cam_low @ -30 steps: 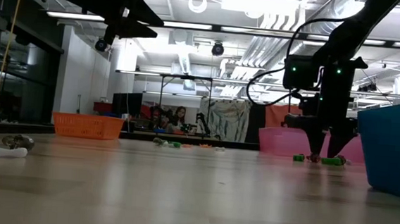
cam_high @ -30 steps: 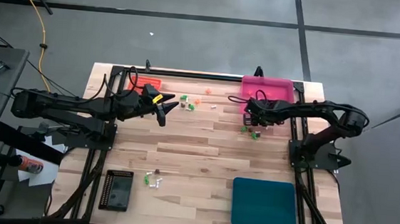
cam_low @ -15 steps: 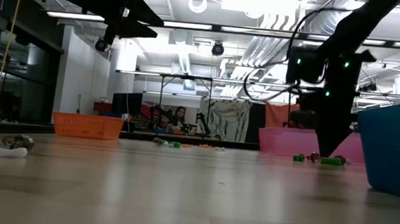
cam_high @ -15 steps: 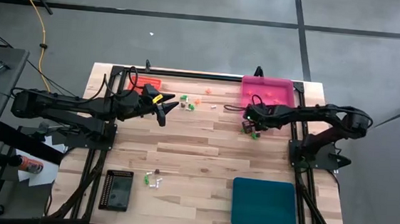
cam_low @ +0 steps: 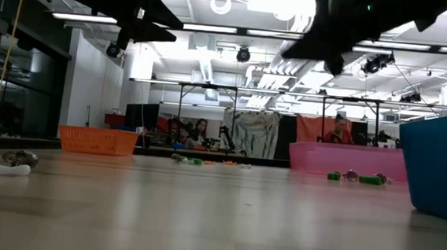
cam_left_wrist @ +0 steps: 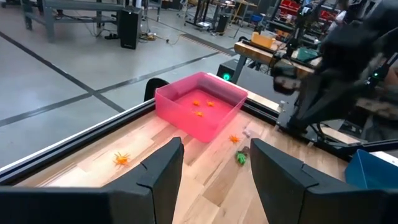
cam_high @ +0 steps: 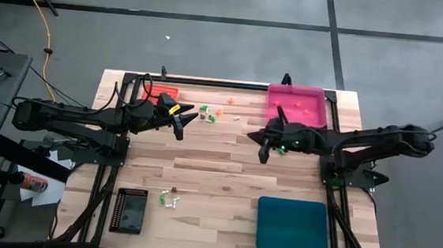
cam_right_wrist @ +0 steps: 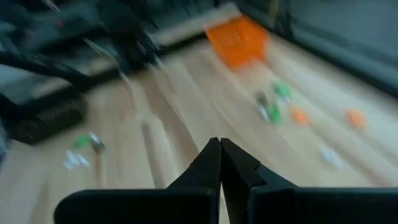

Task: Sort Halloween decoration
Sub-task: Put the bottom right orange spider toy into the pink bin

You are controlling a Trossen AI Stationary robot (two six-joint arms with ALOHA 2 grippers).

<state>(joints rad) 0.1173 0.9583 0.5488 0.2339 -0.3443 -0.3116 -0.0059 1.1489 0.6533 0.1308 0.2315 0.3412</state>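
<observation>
The Halloween decoration, a scatter of tiny bright green, orange, white and dark brown trinkets, lies in loose clusters on the pale wooden slat table (cam_high: 218, 171). I see one cluster (cam_high: 210, 115) near the far edge at the middle, just beside the left gripper (cam_high: 189, 117). A second small group (cam_high: 170, 197) of white and green pieces sits toward the near edge, next to the black rectangular tray (cam_high: 129, 210). A few green and dark pieces (cam_low: 354, 177) lie on the boards in front of the pink rectangular plastic tray (cam_high: 296, 104), which has orange trinkets (cam_left_wrist: 200, 107) inside. The orange mesh tray (cam_high: 166, 93) stands at the far left corner, and the teal rectangular tray (cam_high: 293, 225) at the near right. My left gripper hangs above the table by the orange tray with its fingers (cam_left_wrist: 161, 171) spread apart and nothing between them. My right gripper (cam_high: 263, 151) is raised over the middle of the table, left of the pink tray, with its two dark fingers (cam_right_wrist: 211, 165) pressed tight together; I cannot make out anything pinched between them. The broad middle of the boards between the two arms is bare wood, and the near-centre strip between the black and teal trays gives room to move. A black frame rail runs along the far edge behind the trays.
</observation>
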